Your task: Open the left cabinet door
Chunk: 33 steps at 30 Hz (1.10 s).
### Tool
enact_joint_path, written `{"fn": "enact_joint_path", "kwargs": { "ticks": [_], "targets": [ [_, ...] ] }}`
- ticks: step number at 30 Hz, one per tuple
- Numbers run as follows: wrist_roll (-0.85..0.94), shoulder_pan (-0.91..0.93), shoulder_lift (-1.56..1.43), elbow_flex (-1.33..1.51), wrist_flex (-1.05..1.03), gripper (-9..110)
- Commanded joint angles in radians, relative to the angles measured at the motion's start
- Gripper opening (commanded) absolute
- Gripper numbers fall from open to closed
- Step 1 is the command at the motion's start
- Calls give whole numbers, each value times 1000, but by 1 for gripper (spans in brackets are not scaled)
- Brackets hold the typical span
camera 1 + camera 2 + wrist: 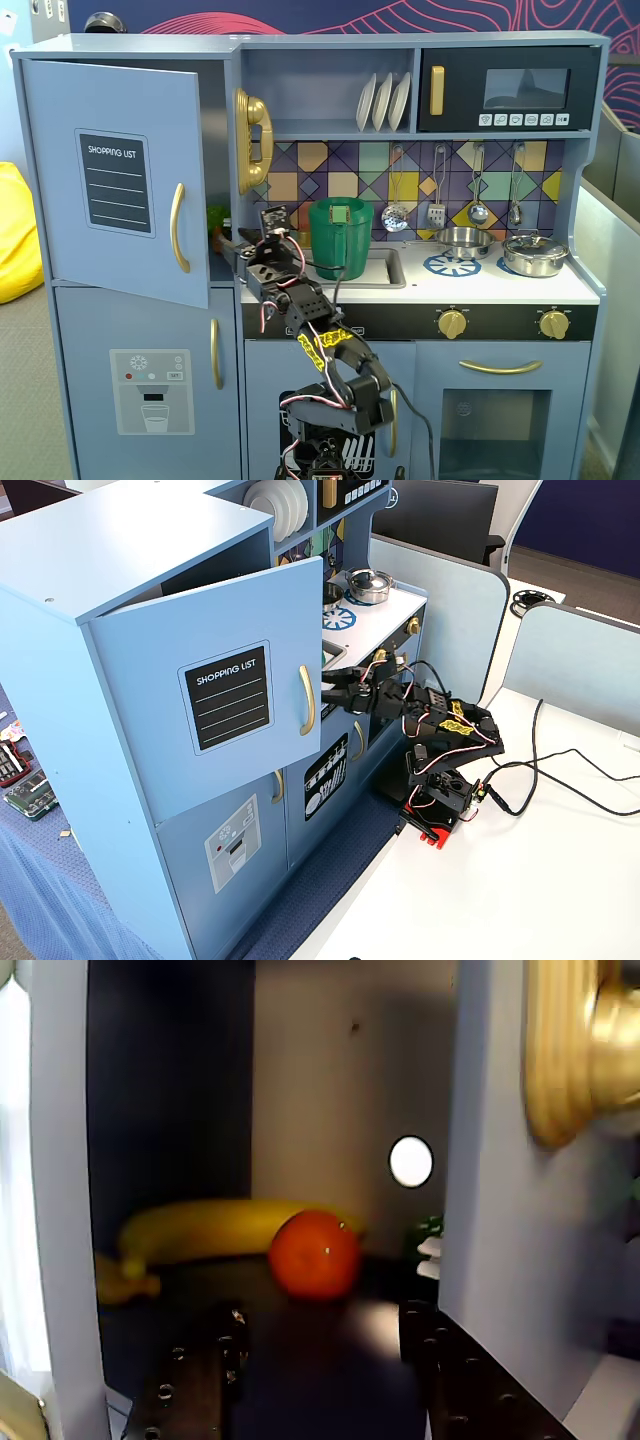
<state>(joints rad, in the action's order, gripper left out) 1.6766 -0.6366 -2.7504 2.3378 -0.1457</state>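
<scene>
The left cabinet door (pixel 115 180), blue-grey with a black "SHOPPING LIST" panel and a gold bar handle (pixel 178 228), stands partly open, swung outward; it also shows in the other fixed view (pixel 215 695). My gripper (pixel 236 256) is open and empty, in the gap between the door's free edge and the cabinet frame, pointing into the compartment. In the wrist view the gripper (pixel 320 1360) has its jaws apart, the door's edge (pixel 65 1210) is at the left, and an orange (pixel 314 1253) and a banana (pixel 200 1230) lie inside.
A gold toy phone (pixel 253 140) hangs on the cabinet's side wall just right of the gap. A green pot (pixel 340 238) stands in the sink behind the arm. The dispenser door (pixel 150 390) below is shut. The arm's base (pixel 440 800) sits on a white table.
</scene>
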Motion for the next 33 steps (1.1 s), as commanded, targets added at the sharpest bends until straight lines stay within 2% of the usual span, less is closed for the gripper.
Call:
{"fn": "enact_joint_path", "kwargs": {
  "ticks": [1, 11, 19, 21, 25, 33],
  "targets": [
    [52, -58, 49, -80, 43, 11],
    [262, -397, 80, -75, 158, 11],
    [347, -606, 87, -94, 181, 11],
    [322, -552, 77, -91, 150, 10],
    [183, -305, 23, -57, 38, 9],
    [-199, 198, -57, 17, -365, 9]
  ]
}}
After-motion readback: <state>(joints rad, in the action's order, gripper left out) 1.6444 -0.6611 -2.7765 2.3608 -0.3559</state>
